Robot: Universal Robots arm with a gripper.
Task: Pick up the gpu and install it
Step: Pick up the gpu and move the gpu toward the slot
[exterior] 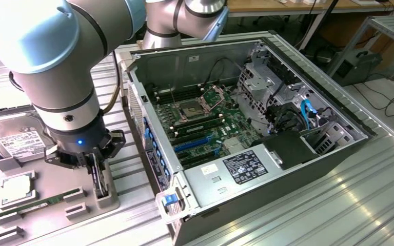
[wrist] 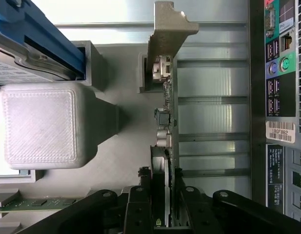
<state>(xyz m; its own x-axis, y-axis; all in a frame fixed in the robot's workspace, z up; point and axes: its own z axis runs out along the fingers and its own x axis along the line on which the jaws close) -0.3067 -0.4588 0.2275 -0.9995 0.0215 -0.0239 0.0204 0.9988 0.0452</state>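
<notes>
The gpu (exterior: 102, 188) stands on edge in a slot of the grey holder tray (exterior: 53, 215), at the exterior view's left. In the wrist view it is a thin green card (wrist: 168, 105) with a silver end bracket (wrist: 165, 29). My gripper (exterior: 96, 168) points straight down over it. The wrist view shows my gripper (wrist: 161, 197) with one black finger (wrist: 140, 200) on each side of the card, not yet closed on it. The card still sits in its slot.
The open computer case (exterior: 334, 154) lies to the right of the tray, with the motherboard (exterior: 211, 123) exposed. A hard drive (exterior: 16, 141), a processor (exterior: 16, 187) and a memory stick (exterior: 39, 202) rest on the tray. The case's rear ports (wrist: 282, 73) are close beside the card.
</notes>
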